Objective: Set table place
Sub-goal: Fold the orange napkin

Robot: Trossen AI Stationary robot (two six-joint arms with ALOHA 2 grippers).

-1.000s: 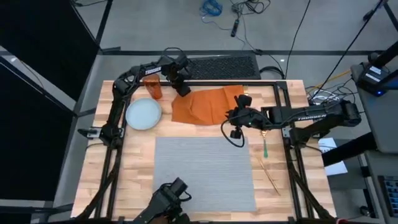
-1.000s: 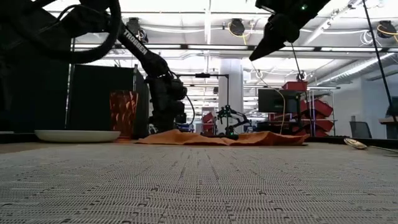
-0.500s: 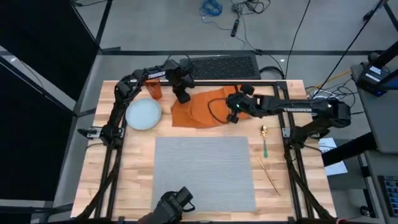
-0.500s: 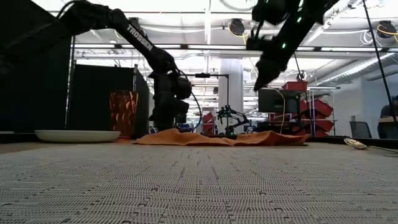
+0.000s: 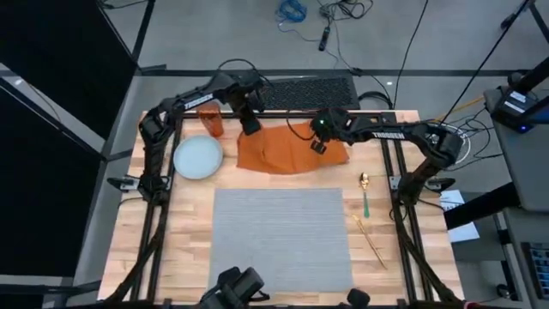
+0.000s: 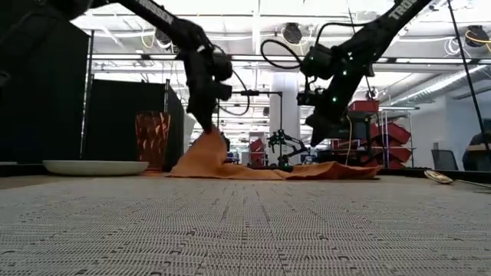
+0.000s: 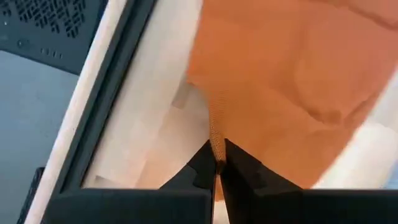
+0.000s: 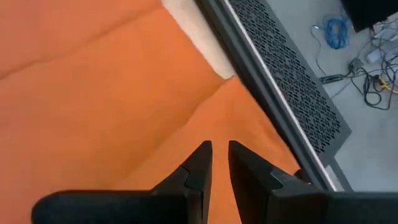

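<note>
**Napkin pinched at one corner, second corner not yet taken**

On the near half of the worktop [image 5: 171,257] lies the grey placemat [image 5: 281,236], bare, with the gold cutlery [image 5: 367,215] just off its right edge. Beyond the mat, toward the far edge, the orange napkin [image 5: 290,146] is spread out and rumpled; the pale-blue plate [image 5: 198,158] and the orange tumbler [image 5: 211,120] stand to its left.

My left jaws [image 7: 216,163] are closed tight on the napkin's far left corner, and the low view shows that corner pulled up into a peak while the rest lies flat. My right jaws [image 8: 219,152] hang over the far right part of the cloth, parted only a crack, holding nothing.

I judge the cloth light, limp and ready to fold or slide wherever it is not held. One corner alone would let it droop and twist. The right jaws should take the far right corner or edge, so it can be carried taut.
</note>
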